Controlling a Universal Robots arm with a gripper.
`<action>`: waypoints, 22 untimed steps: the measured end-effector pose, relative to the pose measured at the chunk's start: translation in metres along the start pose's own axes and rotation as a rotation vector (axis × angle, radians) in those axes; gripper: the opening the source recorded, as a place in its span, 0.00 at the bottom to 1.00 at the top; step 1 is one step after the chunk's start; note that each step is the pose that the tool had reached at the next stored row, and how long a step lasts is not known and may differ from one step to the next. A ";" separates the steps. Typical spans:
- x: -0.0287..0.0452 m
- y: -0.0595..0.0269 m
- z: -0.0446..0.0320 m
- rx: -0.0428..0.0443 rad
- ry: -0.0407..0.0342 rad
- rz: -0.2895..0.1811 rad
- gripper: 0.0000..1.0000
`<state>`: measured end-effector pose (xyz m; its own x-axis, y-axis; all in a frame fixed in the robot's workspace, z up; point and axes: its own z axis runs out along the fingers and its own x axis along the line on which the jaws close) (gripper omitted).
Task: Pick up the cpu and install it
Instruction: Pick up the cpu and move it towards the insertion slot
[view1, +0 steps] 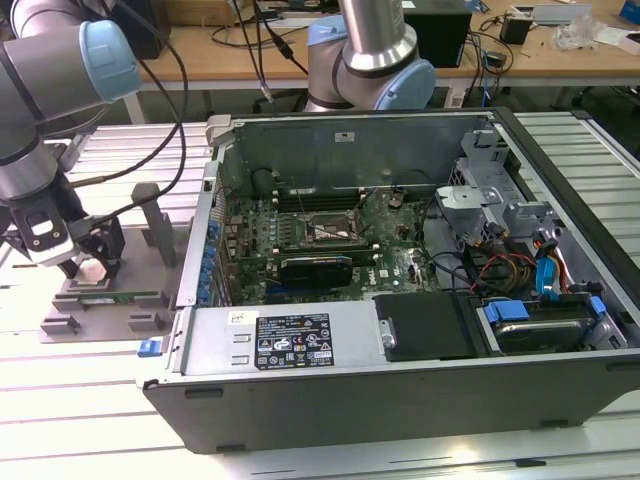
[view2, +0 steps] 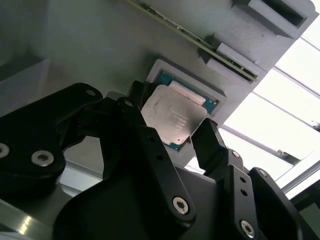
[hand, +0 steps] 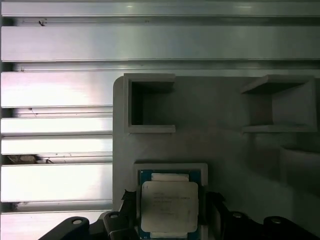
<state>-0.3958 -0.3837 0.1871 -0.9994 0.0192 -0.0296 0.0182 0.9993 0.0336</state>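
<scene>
ribbed metal bench (hand: 55, 45), grey tray (hand: 225, 145), gripper (view2: 170, 115) spread astride seated cpu (hand: 169, 202) (its print unreadable)

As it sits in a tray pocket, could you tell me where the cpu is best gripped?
Probably by two opposite edges of the cpu, coming straight down from above: it lies flat and thin in the grey tray, silvery top up.

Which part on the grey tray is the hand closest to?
The cpu, the square silvery chip that the hand straddles; the long green stick lies apart.
</scene>
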 end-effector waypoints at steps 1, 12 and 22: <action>0.0000 0.0006 0.0001 0.0000 -0.0001 0.000 0.66; 0.0043 0.0041 0.0016 0.0024 -0.0002 0.000 0.66; 0.0043 0.0041 0.0019 0.0024 -0.0003 0.000 0.65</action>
<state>-0.4000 -0.3795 0.1853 -0.9994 0.0191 -0.0299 0.0181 0.9994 0.0311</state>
